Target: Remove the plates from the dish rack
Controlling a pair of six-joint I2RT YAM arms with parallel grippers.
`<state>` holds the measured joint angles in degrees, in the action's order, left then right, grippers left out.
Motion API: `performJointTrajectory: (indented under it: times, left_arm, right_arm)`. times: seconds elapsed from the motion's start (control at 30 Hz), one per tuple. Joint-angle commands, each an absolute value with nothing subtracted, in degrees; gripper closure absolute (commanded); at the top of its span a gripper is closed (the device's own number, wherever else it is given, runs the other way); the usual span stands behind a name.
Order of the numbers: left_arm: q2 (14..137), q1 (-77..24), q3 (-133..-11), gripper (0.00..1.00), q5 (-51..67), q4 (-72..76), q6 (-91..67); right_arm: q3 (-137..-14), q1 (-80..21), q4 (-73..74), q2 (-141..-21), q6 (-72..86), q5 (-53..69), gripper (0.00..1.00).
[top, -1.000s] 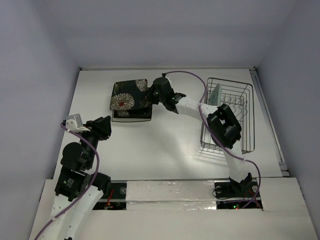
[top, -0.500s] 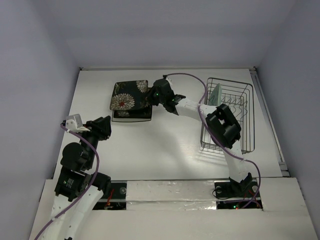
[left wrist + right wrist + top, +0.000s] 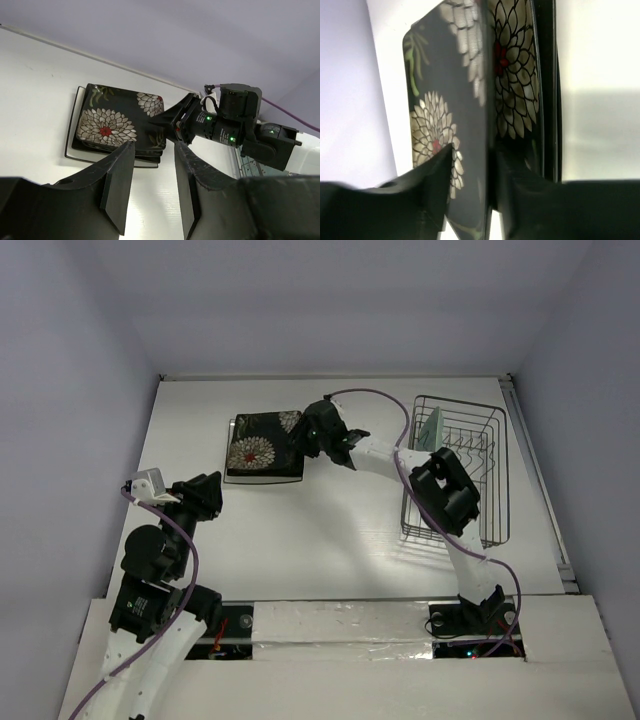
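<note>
The black square plate with white-red flowers point(image 3: 262, 443) lies flat on top of a stack of other plates at the back left of the table. My right gripper point(image 3: 304, 442) is at its right edge. In the right wrist view the right gripper point(image 3: 474, 150) is open, straddling the flowered plate's point(image 3: 470, 75) rim. A dark plate point(image 3: 549, 100) sits below it. A pale mint-green plate point(image 3: 432, 428) stands upright in the dish rack point(image 3: 495, 470) on the right. My left gripper point(image 3: 210, 490) hovers near the table's left side, open and holding nothing point(image 3: 154, 146).
A white plate's edge point(image 3: 73, 135) shows at the bottom of the stack. The right arm point(image 3: 445, 490) reaches across the rack's left side. Grey walls close in the table at the back and both sides.
The flowered plate, tilted a second ago, has dropped flat onto the stack. My right gripper's jaws have parted. The left arm has not moved.
</note>
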<state>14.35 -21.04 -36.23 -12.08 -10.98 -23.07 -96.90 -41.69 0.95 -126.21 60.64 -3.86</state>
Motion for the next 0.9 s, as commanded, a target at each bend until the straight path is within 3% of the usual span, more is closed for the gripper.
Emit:
performJointTrajectory:
  times: [0.0, 0.07, 0.17, 0.47, 0.77, 0.83, 0.87]
  left_arm:
    - [13.89, -21.27, -35.95, 0.65, -11.87, -8.61, -22.76]
    - [13.54, -21.27, -36.03, 0.65, -11.87, -8.61, -22.76]
    - [13.36, -21.27, -35.95, 0.65, -11.87, -8.53, -22.76]
    - [13.36, -21.27, -35.95, 0.65, -11.87, -8.53, -22.76]
    - [13.54, -21.27, -35.95, 0.65, -11.87, -8.61, -22.85]
    - [13.54, -21.27, -36.03, 0.65, -11.87, -8.61, -22.76]
    - [13.27, -21.27, -36.04, 0.65, -11.87, -8.61, -22.76]
  right_arm:
    - [-102.3, -42.01, 1.83, -125.15, 58.63, -4.75, 0.5]
    - [-104.57, -42.01, 5.77, -125.77, 56.78, -5.01, 0.35]
    - [-107.3, -42.01, 11.39, -126.91, 54.41, -5.8, 0.24]
    - [-121.63, -42.01, 33.45, -131.13, 45.1, -13.97, 0.08]
    - [-118.93, -42.01, 35.68, -126.23, 40.7, -19.24, 0.06]
    - [-116.99, -42.01, 35.95, -119.84, 39.12, -21.25, 0.12]
    - [-113.85, -42.01, 36.12, -116.92, 37.63, -24.4, 0.29]
